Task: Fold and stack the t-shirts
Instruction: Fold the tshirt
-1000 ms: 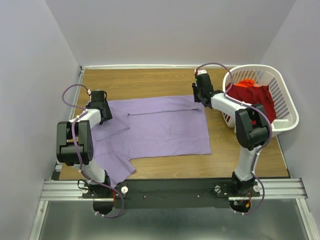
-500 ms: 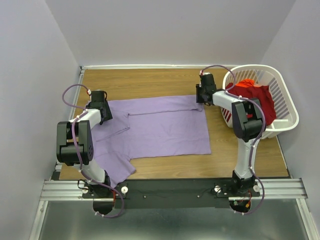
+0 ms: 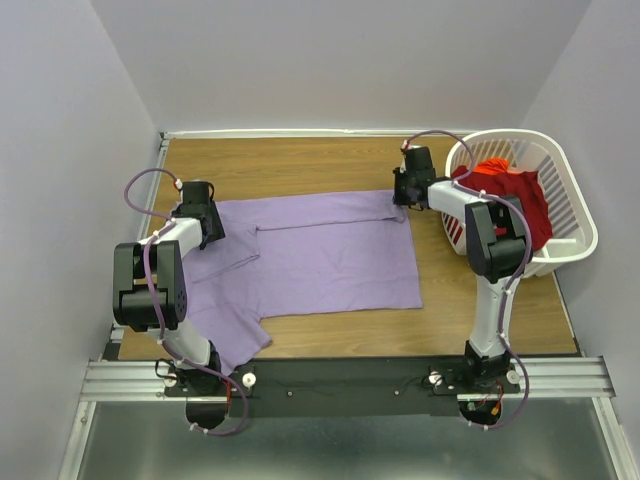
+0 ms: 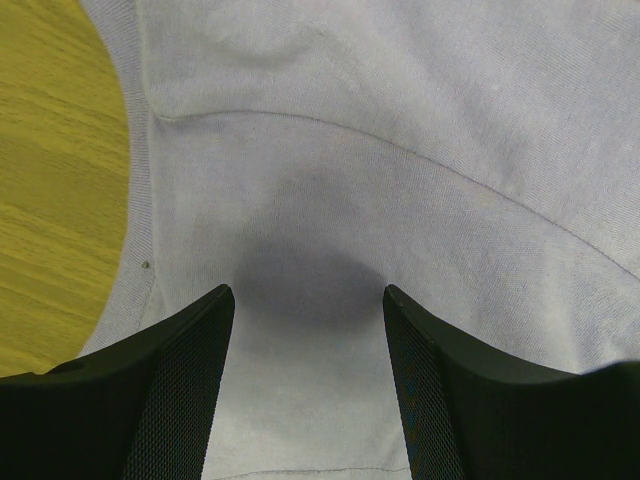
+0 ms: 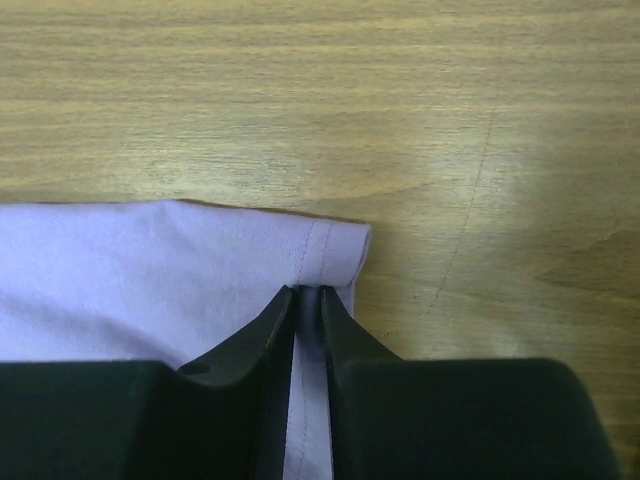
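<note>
Here, lavender t-shirt (image 3: 320,255) partly folded on table (image 3: 300,165), long axis left to right, hem pointed right, its far corner pinched by right gripper (image 5: 308,300), left gripper (image 4: 305,300) spread apart above cloth.

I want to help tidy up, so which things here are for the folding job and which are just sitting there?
For the job:
- lavender t-shirt, partly folded
- red t-shirt, crumpled

Just sitting there:
- white laundry basket, holding the red one
- wooden table
</note>
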Controlling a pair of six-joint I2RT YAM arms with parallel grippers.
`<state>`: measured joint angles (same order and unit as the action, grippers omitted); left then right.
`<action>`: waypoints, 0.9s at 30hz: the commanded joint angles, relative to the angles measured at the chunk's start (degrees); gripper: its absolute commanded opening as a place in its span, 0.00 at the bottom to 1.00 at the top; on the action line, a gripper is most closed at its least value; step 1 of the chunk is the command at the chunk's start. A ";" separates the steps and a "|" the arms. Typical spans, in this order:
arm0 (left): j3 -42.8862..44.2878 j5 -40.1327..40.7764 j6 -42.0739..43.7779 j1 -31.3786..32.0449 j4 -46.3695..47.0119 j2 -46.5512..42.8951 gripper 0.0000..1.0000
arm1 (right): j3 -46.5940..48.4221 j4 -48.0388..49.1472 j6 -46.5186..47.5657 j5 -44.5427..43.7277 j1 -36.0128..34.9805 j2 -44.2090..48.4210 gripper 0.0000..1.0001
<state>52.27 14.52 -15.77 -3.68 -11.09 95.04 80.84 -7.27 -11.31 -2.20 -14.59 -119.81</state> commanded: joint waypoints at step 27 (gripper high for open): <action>-0.06 0.59 0.74 0.26 -0.95 0.93 0.70 | 4.50 -0.82 8.32 -5.27 0.79 -3.06 0.22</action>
<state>52.27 14.52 -15.64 -3.62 -11.73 95.26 84.29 -7.55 -3.77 -7.42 -14.15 -121.67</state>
